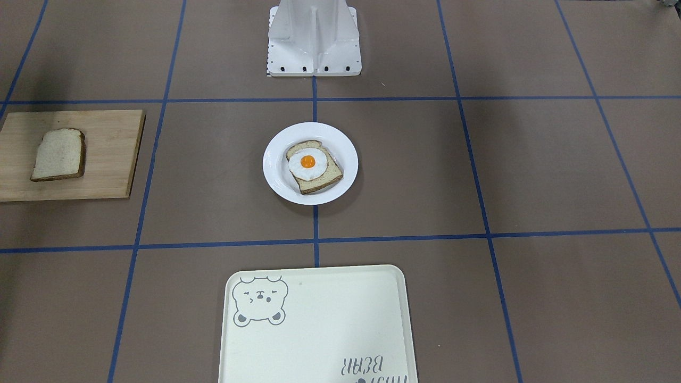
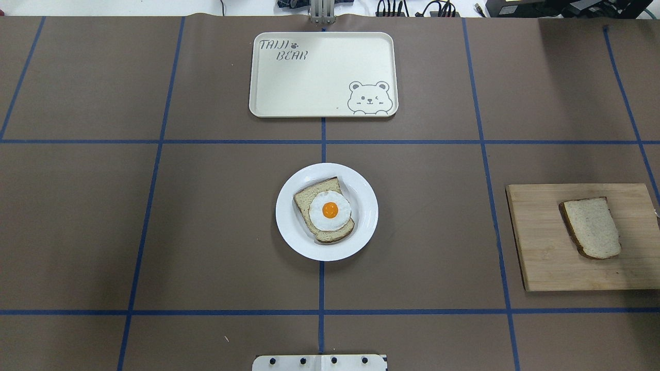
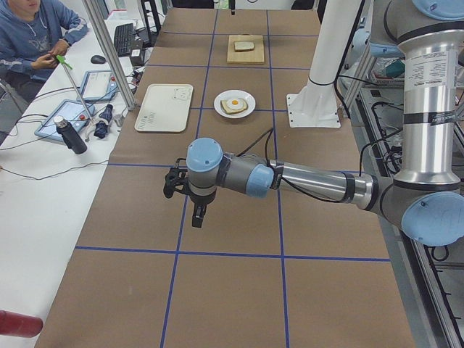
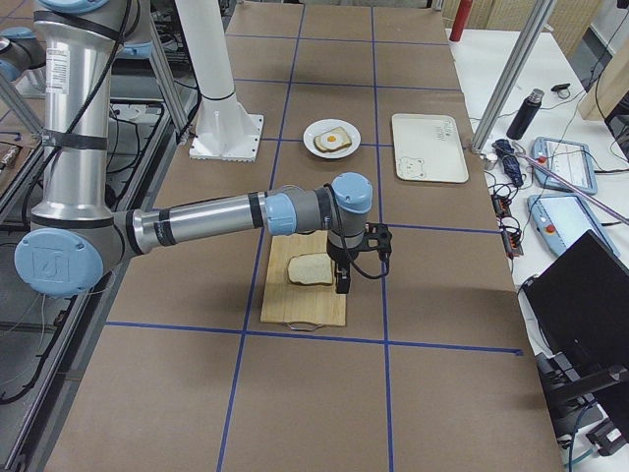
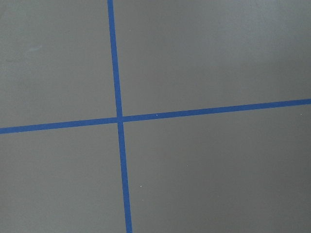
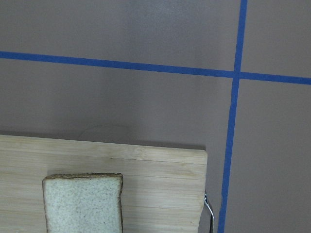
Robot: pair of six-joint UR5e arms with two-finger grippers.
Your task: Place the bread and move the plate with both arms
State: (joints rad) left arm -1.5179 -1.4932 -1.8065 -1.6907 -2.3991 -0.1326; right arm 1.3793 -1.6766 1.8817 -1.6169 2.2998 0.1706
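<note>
The plain bread slice [image 1: 58,154] lies on a wooden cutting board [image 1: 106,159], as the overhead view [image 2: 592,227] and the right wrist view [image 6: 82,203] also show. The white plate [image 1: 274,175] sits mid-table and holds a like slice with a fried egg [image 1: 314,166]. My right gripper [image 4: 342,280] shows best in the exterior right view, hanging just beside the bread [image 4: 311,269] over the board's edge. My left gripper [image 3: 196,212] shows only in the exterior left view, above bare table far from the plate [image 3: 219,106]. I cannot tell whether either is open or shut.
A cream tray [image 2: 319,77] with a bear drawing lies beyond the plate on the operators' side. The white stand [image 1: 314,37] is at the robot's edge. A side table with bottles and devices [image 4: 550,157] and a seated person [image 3: 36,36] flank the table.
</note>
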